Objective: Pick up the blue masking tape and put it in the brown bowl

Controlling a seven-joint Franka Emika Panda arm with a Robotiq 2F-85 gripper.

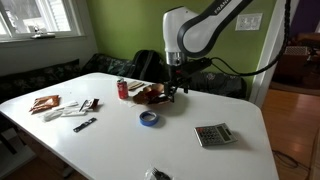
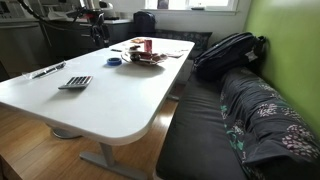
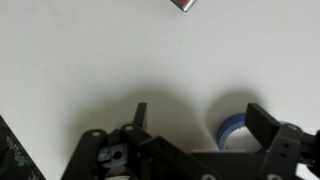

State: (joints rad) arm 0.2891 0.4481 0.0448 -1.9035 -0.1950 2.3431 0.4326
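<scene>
The blue masking tape [image 3: 233, 129] lies flat on the white table [image 1: 120, 135], not lifted yet. In wrist view it sits off-centre, close by one finger and partly hidden under the gripper body. The gripper [image 3: 200, 115] is spread wide w/ nothing between the fingers. In an exterior view the brown bowl [image 1: 148, 97] is just beside the gripper, the tape a bit further off. Step, as I judge: approach before grasp. Next: centre over the ring, go down, close on its wall.
</scene>
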